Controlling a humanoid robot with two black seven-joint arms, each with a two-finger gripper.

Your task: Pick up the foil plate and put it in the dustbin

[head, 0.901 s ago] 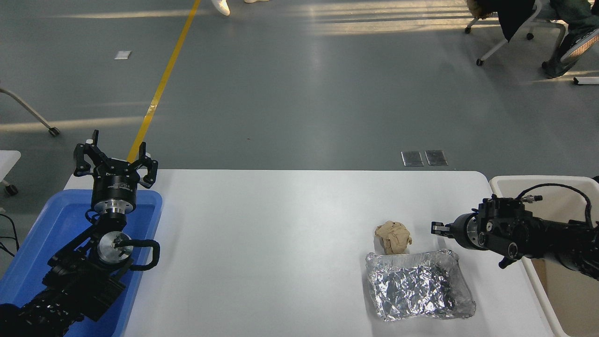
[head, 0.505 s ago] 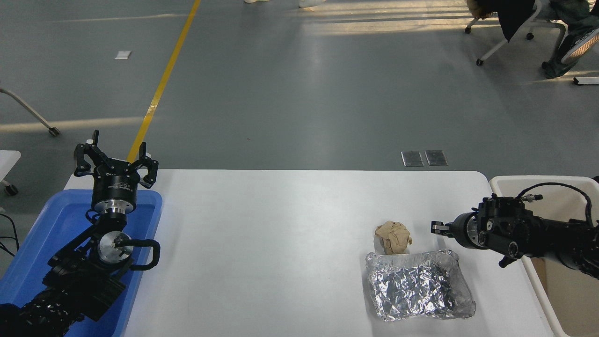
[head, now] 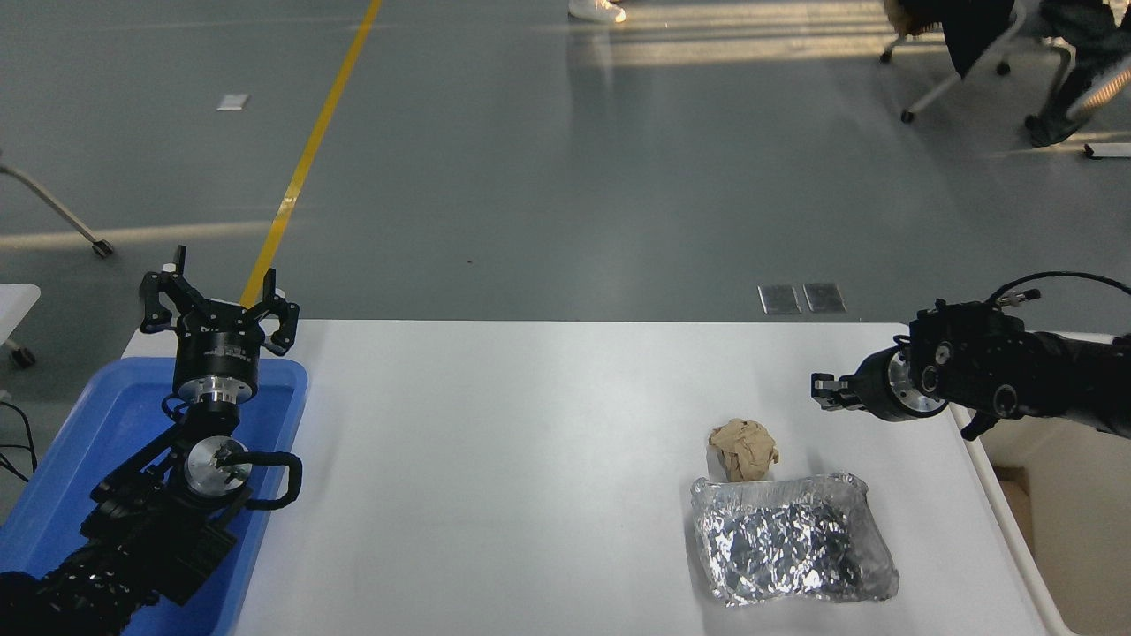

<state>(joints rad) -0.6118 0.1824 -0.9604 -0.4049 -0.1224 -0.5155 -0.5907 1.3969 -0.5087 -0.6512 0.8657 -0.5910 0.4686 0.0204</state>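
The foil plate (head: 791,539), a crinkled silver tray, lies on the white table (head: 495,459) near its front right. My right gripper (head: 826,391) hovers above and behind the plate's far right corner, pointing mostly down, shut and holding nothing. It touches neither the plate nor anything else. The cream dustbin (head: 1087,548) stands off the table's right edge, partly hidden behind my right arm (head: 1016,380). Over the blue tray at the lower left, my left gripper (head: 216,309) is parked, open and empty.
A crumpled tan paper ball (head: 744,449) sits just behind the foil plate, touching or nearly touching its far rim. The blue tray (head: 71,459) fills the table's left end. Office chairs and a person's legs are on the floor far behind.
My right gripper has lifted and swung away from me, from beside the paper ball to higher over the table's right side. Plate, ball and left arm have not moved.
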